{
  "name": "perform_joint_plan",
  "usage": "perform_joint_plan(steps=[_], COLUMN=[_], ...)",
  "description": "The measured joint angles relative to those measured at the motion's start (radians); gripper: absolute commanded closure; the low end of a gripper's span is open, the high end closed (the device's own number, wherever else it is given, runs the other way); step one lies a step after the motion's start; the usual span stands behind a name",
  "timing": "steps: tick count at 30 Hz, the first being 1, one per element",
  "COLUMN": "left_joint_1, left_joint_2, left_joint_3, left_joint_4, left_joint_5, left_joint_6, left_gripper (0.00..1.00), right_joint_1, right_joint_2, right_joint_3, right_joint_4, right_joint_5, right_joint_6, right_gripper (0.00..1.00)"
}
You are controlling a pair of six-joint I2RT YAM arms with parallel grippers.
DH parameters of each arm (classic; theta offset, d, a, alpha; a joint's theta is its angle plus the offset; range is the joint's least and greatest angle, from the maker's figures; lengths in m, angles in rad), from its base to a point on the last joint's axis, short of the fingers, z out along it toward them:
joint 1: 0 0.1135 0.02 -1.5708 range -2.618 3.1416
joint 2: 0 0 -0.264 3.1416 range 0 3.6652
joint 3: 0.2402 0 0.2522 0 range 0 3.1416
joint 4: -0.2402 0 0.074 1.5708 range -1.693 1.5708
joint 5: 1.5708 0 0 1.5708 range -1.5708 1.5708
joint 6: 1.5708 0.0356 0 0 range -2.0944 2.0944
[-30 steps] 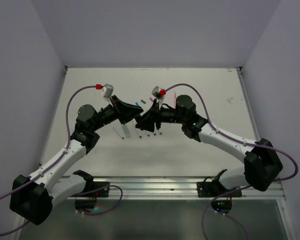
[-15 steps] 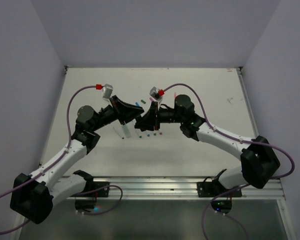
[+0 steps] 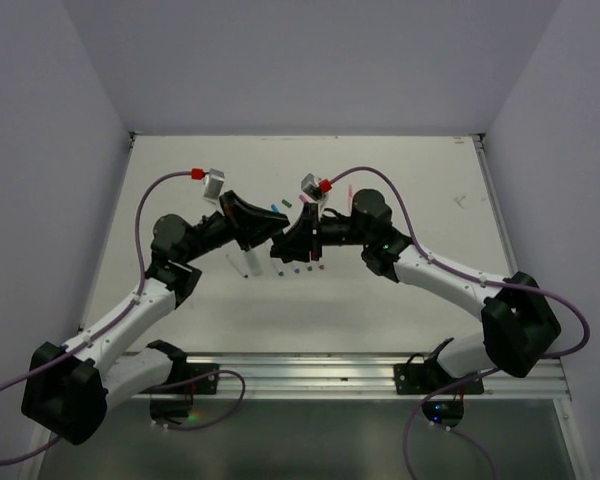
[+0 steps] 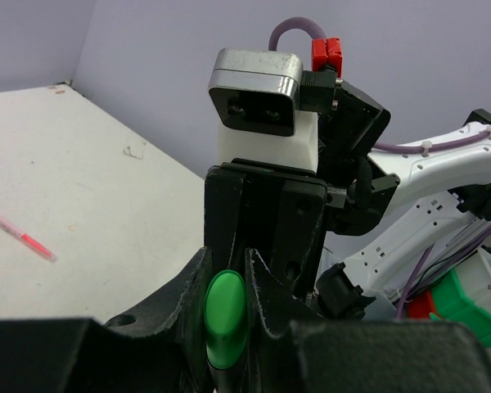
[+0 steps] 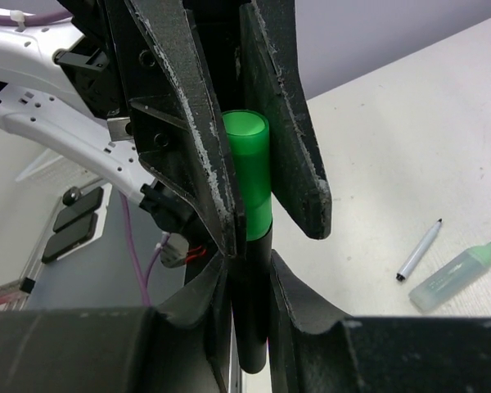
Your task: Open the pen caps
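My two grippers meet above the middle of the table. My left gripper (image 3: 264, 232) is shut on the bright green cap (image 4: 227, 319) of a chunky black highlighter. My right gripper (image 3: 286, 243) is shut on the highlighter's black body (image 5: 254, 319). In the right wrist view the green cap (image 5: 250, 176) sits on the body, clamped between the left gripper's fingers (image 5: 188, 123). Small loose caps, blue (image 3: 276, 207) and magenta (image 3: 303, 198), lie on the table behind the grippers.
Several thin white pens with coloured tips (image 3: 298, 268) lie on the table below the grippers. A pale green piece (image 5: 457, 277) and a thin white pen (image 5: 417, 250) lie side by side. A pink pen (image 4: 20, 235) lies further off.
My left gripper stays clamped on the highlighter at the same spot, and my right gripper has just closed on the body. A slight shift of the wrists shows.
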Motion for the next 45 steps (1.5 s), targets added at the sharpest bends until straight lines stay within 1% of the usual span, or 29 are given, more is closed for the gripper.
perform_joint_plan(steps=[7, 15, 21, 28, 34, 44, 45], left_joint_1=[0.002, 0.014, 0.020, 0.034, 0.041, 0.061, 0.063], left_joint_2=[0.034, 0.076, 0.129, 0.150, 0.152, 0.182, 0.183], left_joint_3=[0.023, 0.127, 0.187, 0.257, 0.288, 0.390, 0.399], left_joint_4=[0.006, -0.090, -0.098, -0.127, -0.176, -0.275, -0.266], left_joint_5=[0.047, 0.135, 0.200, 0.223, 0.222, 0.253, 0.238], left_joint_6=[0.002, 0.019, 0.019, 0.029, 0.063, 0.111, 0.103], left_gripper=[1.00, 1.00, 1.00, 1.00, 1.00, 1.00, 1.00], right_joint_1=[-0.011, -0.017, -0.026, -0.028, -0.028, -0.031, -0.032], right_joint_2=[0.000, -0.012, -0.011, 0.019, 0.053, 0.080, 0.083], right_joint_3=[-0.036, -0.079, -0.111, -0.114, -0.114, -0.071, -0.064], right_joint_4=[0.049, 0.146, 0.225, 0.331, 0.407, 0.419, 0.393], right_joint_5=[-0.019, -0.012, -0.002, 0.027, 0.034, 0.047, 0.027], right_joint_6=[-0.025, -0.074, -0.077, -0.067, -0.040, -0.040, -0.055], right_gripper=[1.00, 1.00, 1.00, 1.00, 1.00, 1.00, 1.00])
